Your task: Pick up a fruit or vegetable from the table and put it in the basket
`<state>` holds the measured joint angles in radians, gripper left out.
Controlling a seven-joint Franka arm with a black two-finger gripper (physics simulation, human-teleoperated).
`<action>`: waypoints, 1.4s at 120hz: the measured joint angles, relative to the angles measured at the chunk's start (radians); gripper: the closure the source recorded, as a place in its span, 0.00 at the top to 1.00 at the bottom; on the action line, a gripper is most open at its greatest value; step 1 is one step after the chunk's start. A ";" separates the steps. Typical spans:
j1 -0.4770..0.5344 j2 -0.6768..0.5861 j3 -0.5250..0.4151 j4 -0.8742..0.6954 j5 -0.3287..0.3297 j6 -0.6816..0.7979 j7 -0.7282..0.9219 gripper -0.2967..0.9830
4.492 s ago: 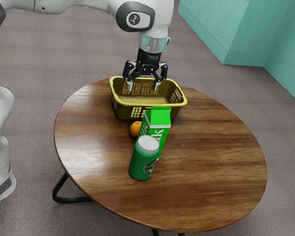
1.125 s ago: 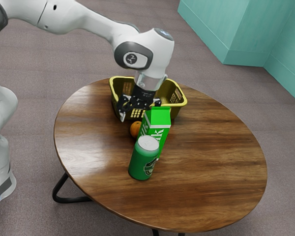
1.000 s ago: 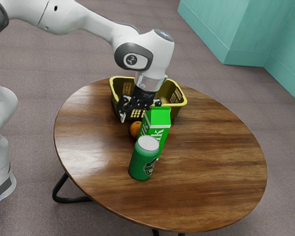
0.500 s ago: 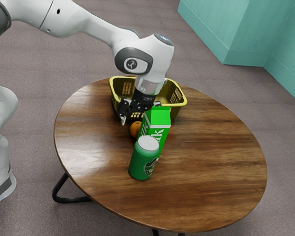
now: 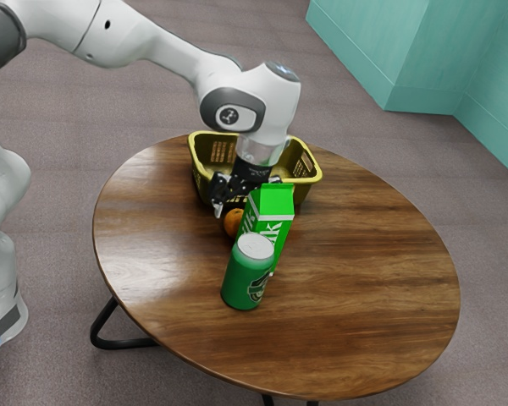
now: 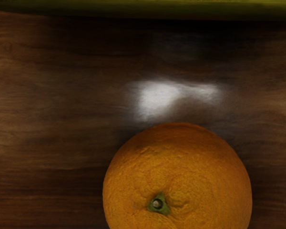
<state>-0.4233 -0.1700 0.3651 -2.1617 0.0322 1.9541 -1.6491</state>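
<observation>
My gripper [image 5: 240,194] hangs low beside the yellow basket [image 5: 201,173], just above the orange [image 5: 233,222], its fingers wide apart. One finger stands on the exterior view's left of the fruit; the other's tip is hidden behind the green milk carton [image 5: 276,203]. The orange rests on the table between basket and carton, partly covered by the carton. In the wrist view the orange [image 6: 176,176] lies large under the hand, stem end up, with the basket's edge [image 6: 143,8] beyond a strip of wood.
A green can [image 5: 247,275] with a pale top stands in front of the milk carton, overlapping it in the exterior view. Both stand close to the orange. The round wooden table [image 5: 364,279] extends toward the exterior view's right.
From above the basket, my hand has come down and toward the orange; over the last half second it shifted slightly toward the exterior view's right. Basket, carton, can and orange stayed put.
</observation>
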 joint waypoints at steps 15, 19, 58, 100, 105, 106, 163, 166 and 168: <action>0.001 0.019 0.005 0.002 0.000 0.010 0.001 0.77; 0.001 0.024 0.006 0.002 0.000 0.013 0.001 0.77; 0.004 0.057 0.031 0.001 0.002 0.044 0.003 0.77; 0.000 0.076 0.037 0.000 0.002 0.059 0.007 0.77; 0.000 0.077 0.036 0.000 0.002 0.060 0.008 0.77; 0.000 0.077 0.036 0.000 0.002 0.060 0.008 0.77; 0.001 0.104 0.037 0.000 0.002 0.071 0.014 0.73; 0.001 0.104 0.037 0.000 0.002 0.073 0.015 0.72; 0.001 0.105 0.037 0.000 0.002 0.074 0.015 0.71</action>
<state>-0.4222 -0.0653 0.4019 -2.1618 0.0344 2.0282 -1.6339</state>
